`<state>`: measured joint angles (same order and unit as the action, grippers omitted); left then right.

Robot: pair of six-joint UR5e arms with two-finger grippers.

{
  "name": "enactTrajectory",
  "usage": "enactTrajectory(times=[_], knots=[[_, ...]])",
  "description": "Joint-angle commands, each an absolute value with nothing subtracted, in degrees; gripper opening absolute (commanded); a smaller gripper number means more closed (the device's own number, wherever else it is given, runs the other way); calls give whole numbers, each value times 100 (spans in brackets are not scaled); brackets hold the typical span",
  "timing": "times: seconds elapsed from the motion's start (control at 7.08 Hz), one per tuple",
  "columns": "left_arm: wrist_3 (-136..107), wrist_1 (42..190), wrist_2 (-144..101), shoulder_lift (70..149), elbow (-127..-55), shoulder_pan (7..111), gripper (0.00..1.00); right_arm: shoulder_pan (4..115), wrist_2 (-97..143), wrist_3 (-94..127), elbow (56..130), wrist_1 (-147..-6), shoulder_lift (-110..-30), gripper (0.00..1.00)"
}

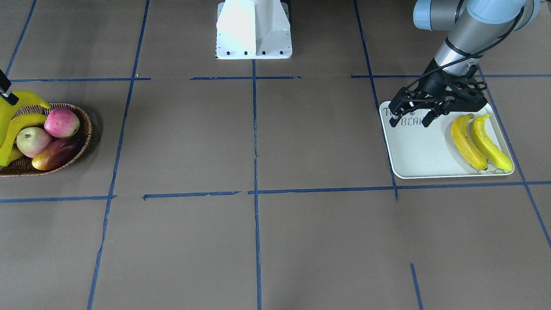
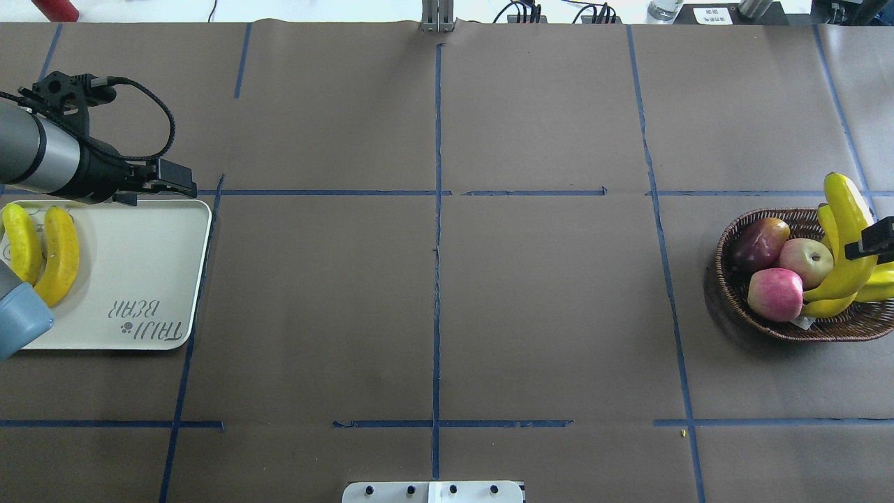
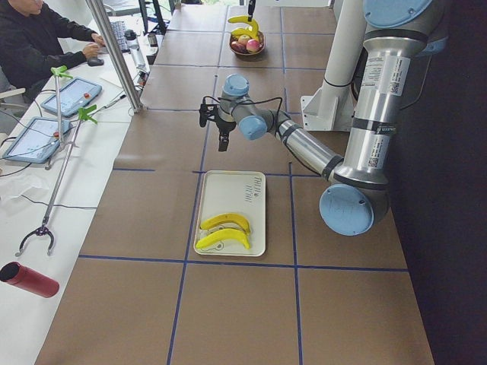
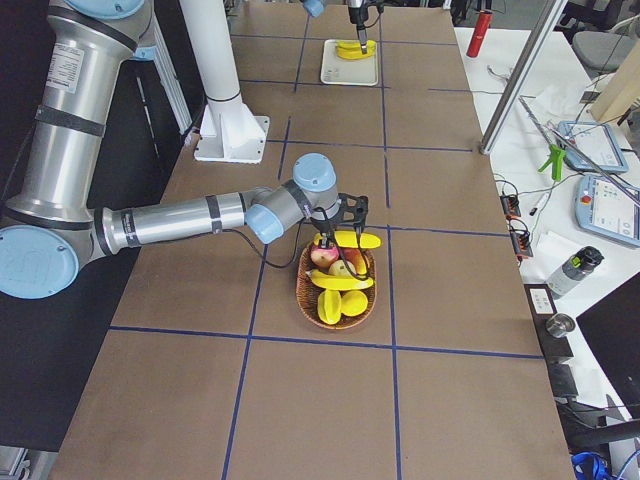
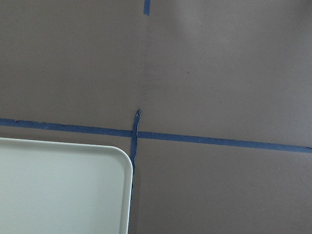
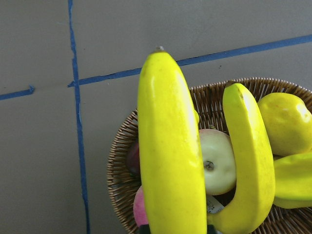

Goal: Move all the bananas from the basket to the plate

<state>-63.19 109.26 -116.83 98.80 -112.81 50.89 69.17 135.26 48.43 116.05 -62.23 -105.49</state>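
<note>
Two bananas lie side by side on the plate, at its end away from the print; they also show in the overhead view. My left gripper is open and empty, hovering near a blank corner of the plate. My right gripper is shut on a banana and holds it over the basket. A second banana lies curved in the basket. The right gripper's fingers are mostly cut off at the frame edges.
The basket also holds two apples, a dark red fruit and stubby yellow fruits. The robot's white base stands between the arms. A wide stretch of brown table with blue tape lines lies between basket and plate.
</note>
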Motion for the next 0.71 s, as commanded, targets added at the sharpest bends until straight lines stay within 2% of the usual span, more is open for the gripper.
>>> enactTrajectory(times=[0.0, 0.28, 0.57], knots=[[-6319, 10934, -11742, 9888, -11294, 5089, 100, 7023, 13605, 4895, 11864, -6249, -10216, 0], [-6433, 10977, -11909, 9966, -11311, 5089, 100, 6516, 13754, 5349, 11734, -6258, -9156, 0], [-7395, 11413, -11909, 10465, -11216, 5010, 99, 5393, 13511, 7057, 11480, -6162, -7698, 0]])
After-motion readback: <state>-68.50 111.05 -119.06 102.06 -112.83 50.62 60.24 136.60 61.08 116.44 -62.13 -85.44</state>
